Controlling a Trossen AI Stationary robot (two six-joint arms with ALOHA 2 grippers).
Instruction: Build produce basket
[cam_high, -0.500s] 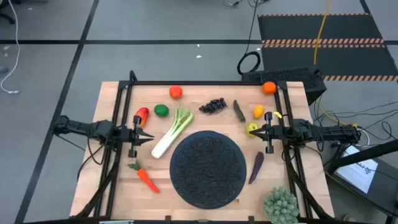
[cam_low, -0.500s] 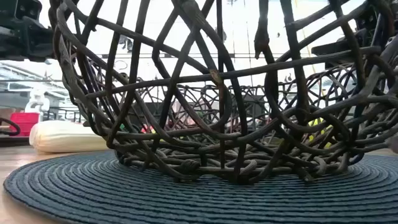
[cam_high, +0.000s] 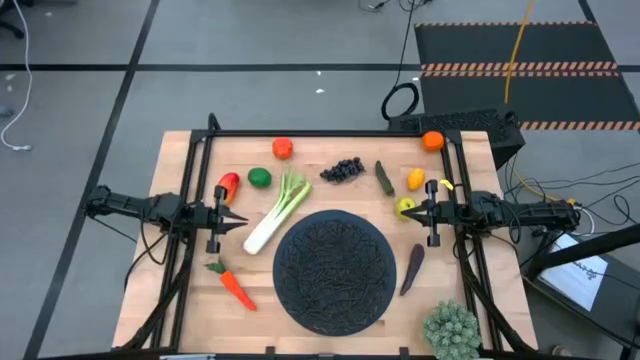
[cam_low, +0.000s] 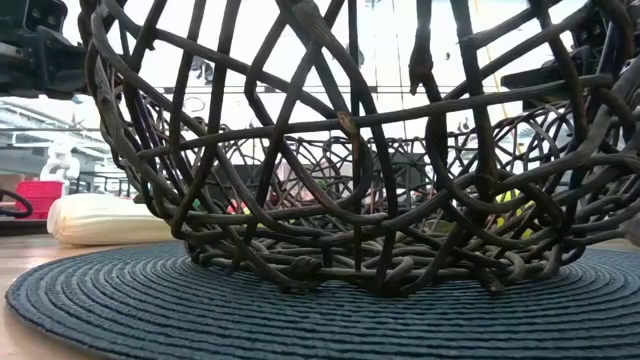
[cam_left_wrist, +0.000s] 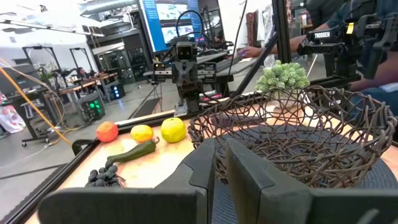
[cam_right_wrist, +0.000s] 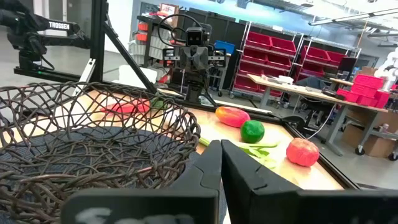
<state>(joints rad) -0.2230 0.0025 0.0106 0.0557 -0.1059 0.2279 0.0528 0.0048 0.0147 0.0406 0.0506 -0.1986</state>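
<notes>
The black woven basket (cam_high: 333, 270) stands on a dark round mat at the table's near middle, and fills the low view (cam_low: 350, 180). Produce lies around it on the wood. A leek (cam_high: 275, 212), red pepper (cam_high: 229, 185), lime (cam_high: 260, 178), tomato (cam_high: 282, 148) and carrot (cam_high: 233, 285) lie to the left. Grapes (cam_high: 342, 169), a pickle (cam_high: 385, 178), a lemon, an apple, an orange (cam_high: 432, 141) and an eggplant (cam_high: 411, 270) lie to the right. My left gripper (cam_high: 238, 221) is shut and level beside the leek. My right gripper (cam_high: 408, 212) is shut and level above a yellow-green apple (cam_left_wrist: 173, 129).
A bushy pale-green spiky clump (cam_high: 451, 328) sits at the near right corner. A black frame rail (cam_high: 330, 133) runs along the table's far edge. People sit at desks in the room beyond the table.
</notes>
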